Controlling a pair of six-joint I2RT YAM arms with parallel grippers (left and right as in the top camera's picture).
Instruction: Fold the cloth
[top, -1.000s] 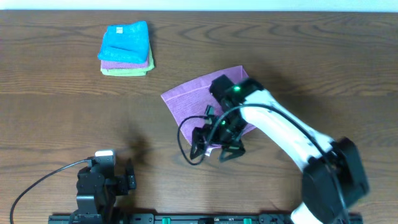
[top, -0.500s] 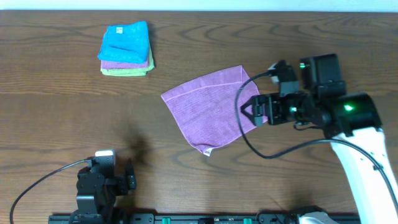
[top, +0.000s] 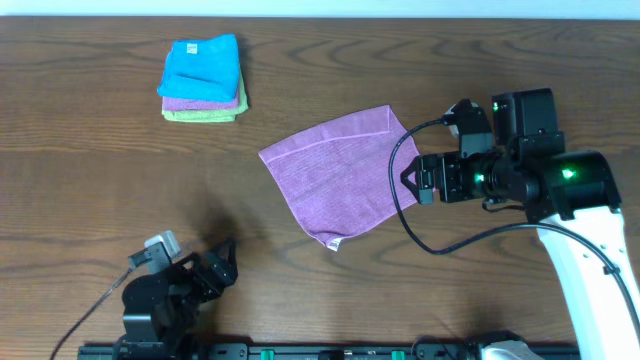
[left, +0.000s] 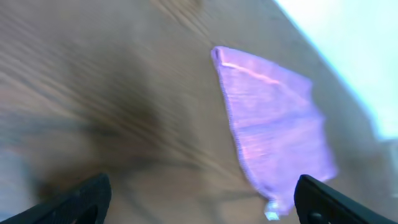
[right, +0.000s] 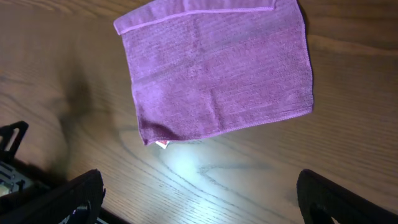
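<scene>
The cloth (top: 340, 175) is a lilac towel lying flat, its far edge folded over in a strip, at the middle of the wooden table, turned at an angle. A small white tag sits at its near corner. My right gripper (top: 413, 183) hovers just off the cloth's right edge, open and empty. In the right wrist view the cloth (right: 217, 81) fills the upper half, and the right gripper (right: 202, 199) has only bare wood between its fingers. My left gripper (top: 221, 268) is low at the front left, open and well short of the cloth. The left wrist view is blurred; the cloth (left: 273, 118) lies ahead of the left gripper (left: 202, 205).
A stack of folded cloths stands at the back left: a bright blue cloth (top: 203, 63) on top, then a purple layer, and a light green cloth (top: 200, 115) at the bottom. A black cable loops from the right arm beside the towel's right edge.
My right arm has pulled away from the cloth's near corner to its right side, then settled. The left arm has just turned its gripper toward the cloth. The cloth lies uncovered.
</scene>
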